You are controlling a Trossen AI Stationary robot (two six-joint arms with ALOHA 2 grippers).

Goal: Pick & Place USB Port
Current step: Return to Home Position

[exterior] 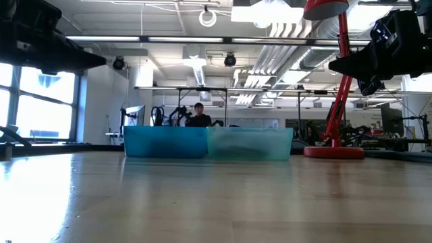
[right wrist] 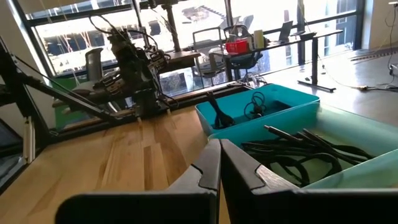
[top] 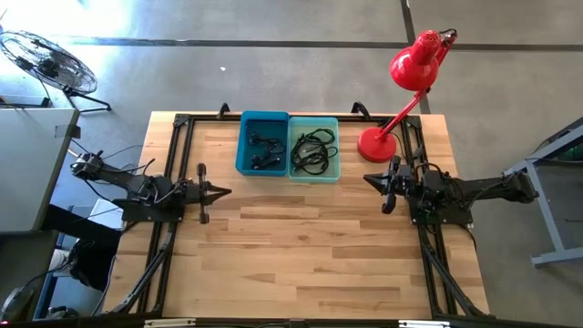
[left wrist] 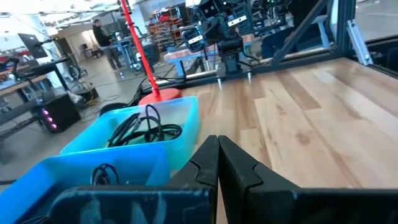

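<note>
- High view: the blue plastic bin (top: 264, 117) and the pale green plastic bin (top: 314, 121) are set touching side by side at the far middle of the light wooden worktop (top: 301, 264). Black USB cables (top: 312, 152) lie inside both, none on the bare wood. The left hand (top: 223, 191) is parked with the blue bin at about 1 o'clock from it. The right hand (top: 369, 179) is parked with the green bin at about 10 o'clock. Each hand is nearer to the bin on its own side.
- Low view: both bins are seen standing level on the worktop, and both arms are held well above it.
- Left wrist view: the left hand (left wrist: 217, 142) is pressed closed, with nothing held. The blue bin (left wrist: 62, 171) lies nearest, the green bin (left wrist: 189, 124) beyond it.
- Right wrist view: the right hand (right wrist: 220, 144) is likewise closed and empty. The cables (right wrist: 298, 155) in the green bin lie tangled, so no single long axis can be told.
- Judgement: no cable is left to be fetched; no retreat clear of the bins is called for.
</note>
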